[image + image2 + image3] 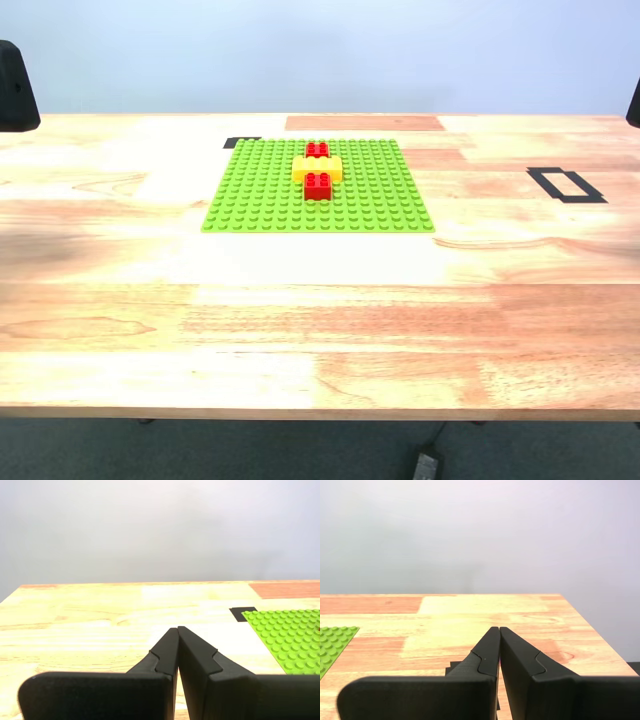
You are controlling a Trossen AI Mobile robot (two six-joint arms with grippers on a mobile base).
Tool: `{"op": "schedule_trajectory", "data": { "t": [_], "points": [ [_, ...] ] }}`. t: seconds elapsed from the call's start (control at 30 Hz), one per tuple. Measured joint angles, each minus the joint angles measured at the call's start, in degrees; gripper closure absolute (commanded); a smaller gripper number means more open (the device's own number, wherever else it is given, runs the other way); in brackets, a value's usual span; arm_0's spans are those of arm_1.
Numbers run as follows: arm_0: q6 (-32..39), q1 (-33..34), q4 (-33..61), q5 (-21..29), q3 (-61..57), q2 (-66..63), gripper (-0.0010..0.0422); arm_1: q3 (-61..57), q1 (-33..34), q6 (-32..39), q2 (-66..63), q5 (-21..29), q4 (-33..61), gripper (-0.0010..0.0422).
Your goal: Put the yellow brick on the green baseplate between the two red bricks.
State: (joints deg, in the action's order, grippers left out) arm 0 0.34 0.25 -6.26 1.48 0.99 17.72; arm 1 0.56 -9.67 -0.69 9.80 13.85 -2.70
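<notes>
While both tools sit closed, yellow brick (317, 168) lies well apart.

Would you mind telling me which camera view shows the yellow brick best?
The exterior view: the yellow brick sits in plain sight on the green baseplate between two red bricks. Both wrist views show only baseplate corners, no yellow brick.

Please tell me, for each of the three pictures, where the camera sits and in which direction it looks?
Exterior view: on the robot, above the table's near edge, looking down across it at the green baseplate with the yellow brick between two red bricks.
First wrist view: on my first end effector, shut and empty, facing along the table toward the wall.
Second wrist view: on my second end effector, also shut.
Shared: each wrist view catches a baseplate corner.
</notes>
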Motion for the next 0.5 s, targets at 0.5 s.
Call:
{"op": "schedule_trajectory", "data": {
  "t": [0.5],
  "points": [
    [-0.02,-0.02,0.37,-0.02,0.02,-0.02,0.0413,0.00,0.02,0.00,0.00,0.00,0.02,0.0413]
  ]
}}
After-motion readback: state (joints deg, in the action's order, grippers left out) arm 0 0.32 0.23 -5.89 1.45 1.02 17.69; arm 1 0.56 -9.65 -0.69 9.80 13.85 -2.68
